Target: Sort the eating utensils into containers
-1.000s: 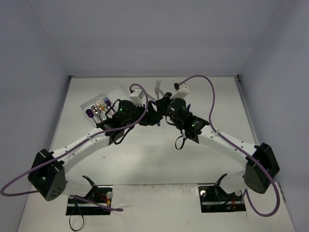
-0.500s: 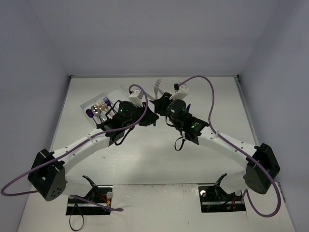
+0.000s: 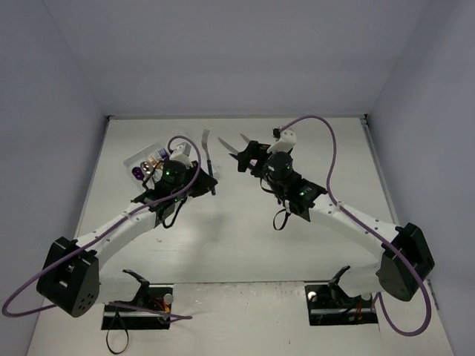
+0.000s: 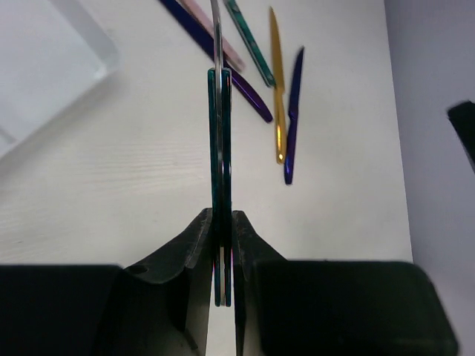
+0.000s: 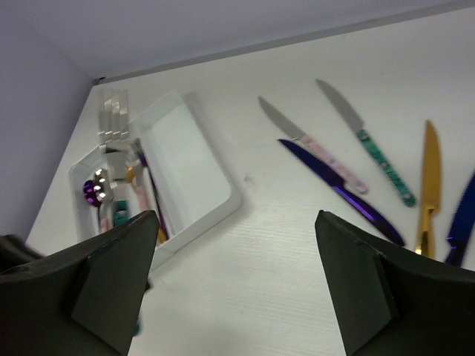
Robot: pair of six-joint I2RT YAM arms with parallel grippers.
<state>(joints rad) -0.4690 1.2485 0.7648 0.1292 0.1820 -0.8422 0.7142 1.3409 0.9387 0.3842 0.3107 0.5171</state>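
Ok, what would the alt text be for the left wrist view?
The left fingers are shut on a teal-handled utensil, seen edge-on and pointing away above the white table. Beyond it five knives lie loose, and a corner of the white tray shows at upper left.

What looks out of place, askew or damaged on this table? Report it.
Nothing is spilled or damaged. The one untidy spot is five loose knives, fanned out on the table outside the white tray, whose compartment beside them is bare. The left gripper has its jaws shut on a teal-handled fork.
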